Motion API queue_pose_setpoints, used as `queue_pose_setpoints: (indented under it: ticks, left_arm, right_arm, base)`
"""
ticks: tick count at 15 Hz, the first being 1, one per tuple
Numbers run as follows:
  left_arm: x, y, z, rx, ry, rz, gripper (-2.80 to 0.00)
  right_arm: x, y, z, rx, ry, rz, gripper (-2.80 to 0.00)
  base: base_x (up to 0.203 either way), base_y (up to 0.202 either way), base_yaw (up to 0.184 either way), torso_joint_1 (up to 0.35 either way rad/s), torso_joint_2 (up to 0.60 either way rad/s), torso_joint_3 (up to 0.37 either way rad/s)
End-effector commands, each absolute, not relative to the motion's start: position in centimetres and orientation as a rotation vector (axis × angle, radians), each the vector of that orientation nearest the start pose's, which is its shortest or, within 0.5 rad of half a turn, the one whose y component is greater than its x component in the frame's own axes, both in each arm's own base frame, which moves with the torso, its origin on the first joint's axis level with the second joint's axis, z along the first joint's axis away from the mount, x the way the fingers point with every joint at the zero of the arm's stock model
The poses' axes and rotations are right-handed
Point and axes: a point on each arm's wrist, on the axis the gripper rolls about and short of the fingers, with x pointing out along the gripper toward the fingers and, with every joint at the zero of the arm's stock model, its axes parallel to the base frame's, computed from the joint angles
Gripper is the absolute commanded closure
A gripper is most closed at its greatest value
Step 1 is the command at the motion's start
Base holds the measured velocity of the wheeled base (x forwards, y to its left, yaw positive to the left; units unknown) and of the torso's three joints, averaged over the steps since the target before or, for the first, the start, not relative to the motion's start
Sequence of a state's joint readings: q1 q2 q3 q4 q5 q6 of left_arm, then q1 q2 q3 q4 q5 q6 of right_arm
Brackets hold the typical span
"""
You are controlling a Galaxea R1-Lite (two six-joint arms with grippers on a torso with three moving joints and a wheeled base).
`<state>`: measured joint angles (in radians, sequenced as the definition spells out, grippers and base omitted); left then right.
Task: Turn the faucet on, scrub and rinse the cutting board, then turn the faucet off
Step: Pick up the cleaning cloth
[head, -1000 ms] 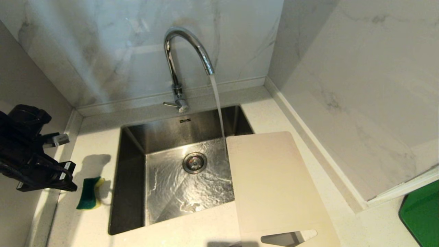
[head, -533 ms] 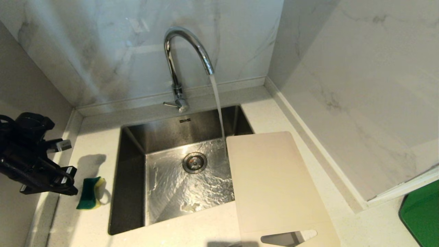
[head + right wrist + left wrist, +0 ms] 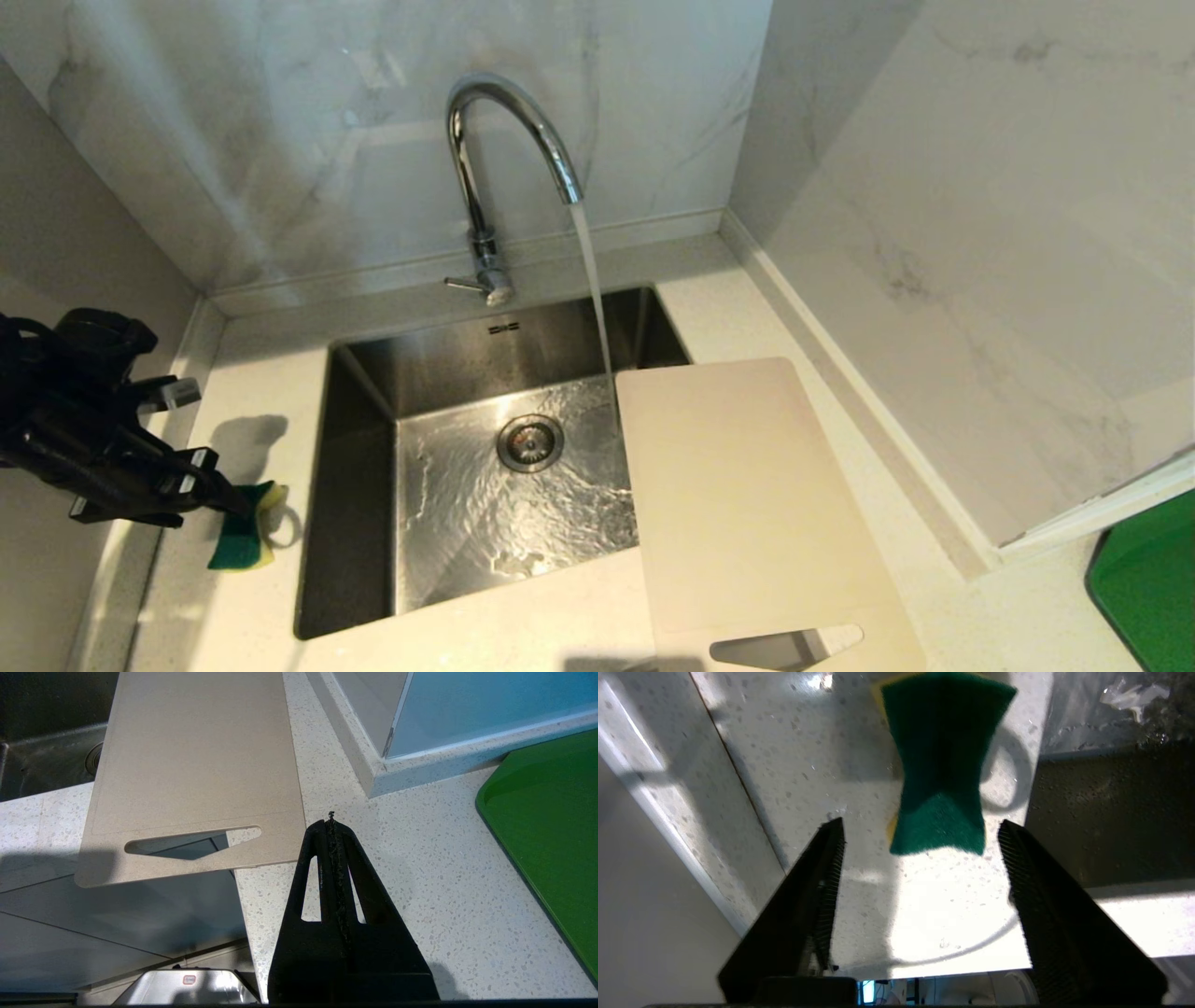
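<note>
Cutting board (image 3: 747,495): cream-white, slot-handled, lying flat, one end overhanging the sink (image 3: 355,448). Left gripper (image 3: 920,835) fingers spread wide, empty, well apart from it beside the sponge (image 3: 943,760). Right gripper (image 3: 331,819) fingers pressed together, empty, just beside its handle end.

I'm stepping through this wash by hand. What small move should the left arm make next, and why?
Probably ease the left gripper forward and down so its open jaws straddle the sponge, then close. Water already runs from the faucet, the sponge lies loose on the counter just ahead of the jaws, and the cutting board waits unscrubbed.
</note>
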<state>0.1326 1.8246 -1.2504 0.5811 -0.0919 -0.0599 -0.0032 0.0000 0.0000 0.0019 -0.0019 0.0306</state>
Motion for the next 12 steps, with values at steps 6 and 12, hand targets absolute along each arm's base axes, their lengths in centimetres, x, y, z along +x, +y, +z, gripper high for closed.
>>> queue_pose_setpoints:
  ticks: [6,12]
  left_arm:
    - [32.3,5.0,15.1,-0.203,1.147,0.084,-2.8]
    - [32.7,4.7,14.8,-0.208,1.155,0.061,-2.8]
  right_arm:
    - [-2.3,0.0,7.5,0.031,0.001,-0.005,0.0]
    - [-2.3,0.0,7.5,0.031,0.001,-0.005,0.0]
  base:
    - [0.0,0.0,0.0,0.0,0.0,0.0]
    - [0.0,0.0,0.0,0.0,0.0,0.0]
